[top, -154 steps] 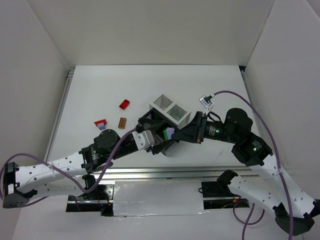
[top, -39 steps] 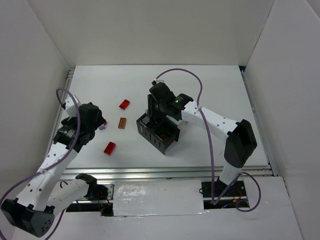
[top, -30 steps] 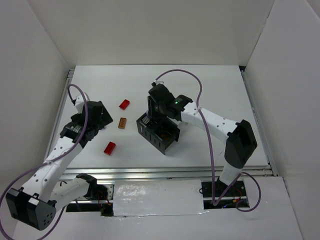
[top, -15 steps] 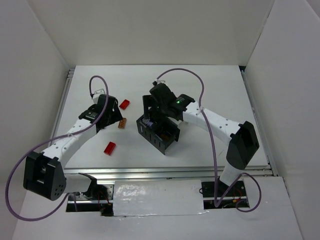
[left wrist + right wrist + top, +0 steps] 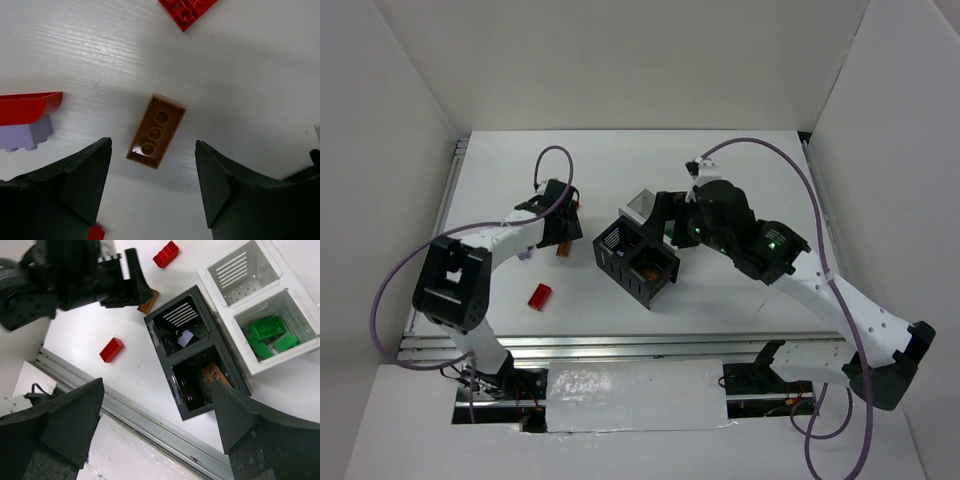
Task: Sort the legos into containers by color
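An orange-brown lego (image 5: 156,131) lies flat on the table between the fingers of my left gripper (image 5: 152,144), which is open and not touching it. From above, the left gripper (image 5: 563,232) hovers over that brick (image 5: 563,249). The containers are two black bins (image 5: 165,320) and two white bins (image 5: 207,275). One black bin holds a light purple lego (image 5: 185,338), the other an orange-brown lego (image 5: 214,374). Green legos (image 5: 267,332) lie in a white bin. My right gripper (image 5: 157,385) is open and empty, high above the bins.
A red lego (image 5: 111,349) lies near the front rail (image 5: 150,425). Another red lego (image 5: 187,7) sits just beyond the left gripper. A red piece (image 5: 27,106) on a light purple brick (image 5: 25,136) lies to its left. White walls enclose the table.
The left arm swung right over the orange-brown lego, its jaws narrowing. The right gripper opened and drew up and back to the right from the black bins.
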Controlling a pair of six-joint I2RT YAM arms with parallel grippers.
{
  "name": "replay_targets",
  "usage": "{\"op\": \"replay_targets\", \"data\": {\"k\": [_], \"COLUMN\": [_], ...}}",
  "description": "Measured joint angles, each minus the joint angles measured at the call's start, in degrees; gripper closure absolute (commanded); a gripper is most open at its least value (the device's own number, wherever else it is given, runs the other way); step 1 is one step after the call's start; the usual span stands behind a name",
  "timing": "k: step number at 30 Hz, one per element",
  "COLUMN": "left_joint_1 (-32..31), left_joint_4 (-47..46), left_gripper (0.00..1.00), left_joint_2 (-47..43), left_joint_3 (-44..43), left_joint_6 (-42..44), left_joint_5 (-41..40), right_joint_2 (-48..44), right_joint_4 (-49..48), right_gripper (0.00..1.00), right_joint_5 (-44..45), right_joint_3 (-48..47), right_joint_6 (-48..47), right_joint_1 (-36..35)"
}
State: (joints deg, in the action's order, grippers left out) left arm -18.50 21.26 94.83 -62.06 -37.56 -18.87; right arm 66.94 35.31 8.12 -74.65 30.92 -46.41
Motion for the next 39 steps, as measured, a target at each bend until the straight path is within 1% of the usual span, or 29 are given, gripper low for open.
{"op": "replay_targets", "data": {"k": [2, 4, 7, 8, 9, 10, 11, 12, 13, 17, 19, 22, 24, 27, 28, 30, 32, 34, 36, 39], "left_joint_1": [0.0, 0.0, 0.0, 0.0, 0.0, 0.0, 0.0, -0.02, 0.0, 0.0, 0.0, -0.42, -1.7, -5.79, -7.28, -10.6, -14.62, -19.28, -23.98, -29.03], "left_joint_4": [-0.42, -0.57, -1.07, -1.66, -2.03, -2.23, -2.58, -2.84, -2.95, -2.73, -2.4, -2.89, -5.22, -12.46, -15.5, -20.0, -24.26, -27.98, -31.74, -34.29], "left_gripper": [0.22, 0.27, 0.31, 0.54, 0.65, 0.8, 0.86, 0.89, 1.0, 1.0, 1.0, 1.0, 1.0, 1.0, 1.0, 1.0, 1.0, 1.0, 1.0, 1.0], "left_joint_2": [3.58, 6.54, 9.09, 9.22, 9.57, 9.77, 9.79, 9.79, 9.79, 9.09, 6.14, -4.72, -15.85, -31.36, -34.8, -38.97, -40.15, -38.66, -34.77, -28.41], "left_joint_3": [-0.94, -1.55, -2.03, -2.19, -2.23, -2.38, -2.49, -2.56, -2.56, -1.97, -0.02, 4.42, 7.89, 11.52, 12.5, 13.77, 14.64, 14.95, 14.86, 14.8], "left_joint_6": [0.2, 0.24, 0.04, -0.07, -0.07, -0.42, -0.28, -0.13, -0.07, -0.37, -0.42, -0.39, -0.13, 0.55, 1.22, 1.77, 2.89, 4.24, 5.53, 7.39], "left_joint_5": [0.26, 0.37, 0.57, 0.57, 0.57, 0.48, 0.52, 0.57, 0.61, 0.17, -0.07, -0.72, -1.27, -0.24, 0.81, 2.93, 5.29, 7.52, 9.86, 12.09], "right_joint_2": [-2.78, -4.79, -6.62, -7.06, -7.5, -7.91, -8.35, -8.83, -9.25, -10.8, -11.32, -12.48, -14.29, -18.16, -19.69, -22.03, -23.87, -25.57, -26.62, -27.76], "right_joint_4": [0.31, 1.05, 2.32, 2.69, 2.95, 3.13, 3.28, 3.34, 3.37, 3.45, 3.67, 4.39, 4.63, 6.32, 6.78, 7.5, 8.87, 10.23, 11.34, 12.31], "right_gripper": [0.05, 0.04, 0.04, 0.04, 0.04, 0.04, 0.04, 0.04, 0.04, 0.04, 0.03, 0.03, 0.03, 0.02, 0.02, 0.01, 0.01, 0.01, 0.0, 0.0], "right_joint_5": [-0.13, -0.17, -0.15, -0.11, -0.07, 0.04, 0.09, 0.15, 0.24, 0.9, 1.46, 2.32, 2.73, 3.87, 4.5, 5.44, 6.58, 7.58, 8.26, 8.85], "right_joint_3": [2.47, 4.59, 6.03, 6.1, 6.1, 6.1, 6.1, 6.1, 6.1, 6.1, 6.1, 6.25, 7.02, 7.61, 7.61, 7.58, 7.5, 7.21, 6.71, 6.6], "right_joint_6": [-0.11, -0.11, -0.13, -0.13, -0.13, -0.13, -0.13, -0.13, -0.13, -0.15, -0.13, -0.15, -0.33, -0.37, -0.35, -0.37, -0.35, -0.35, -0.35, -0.35], "right_joint_1": [-0.09, -0.09, -0.11, -0.11, -0.11, -0.11, -0.11, -0.11, -0.11, -0.11, -0.11, -0.11, -0.11, -0.04, 0.02, 0.09, 0.15, 0.2, 0.22, 0.24]}}
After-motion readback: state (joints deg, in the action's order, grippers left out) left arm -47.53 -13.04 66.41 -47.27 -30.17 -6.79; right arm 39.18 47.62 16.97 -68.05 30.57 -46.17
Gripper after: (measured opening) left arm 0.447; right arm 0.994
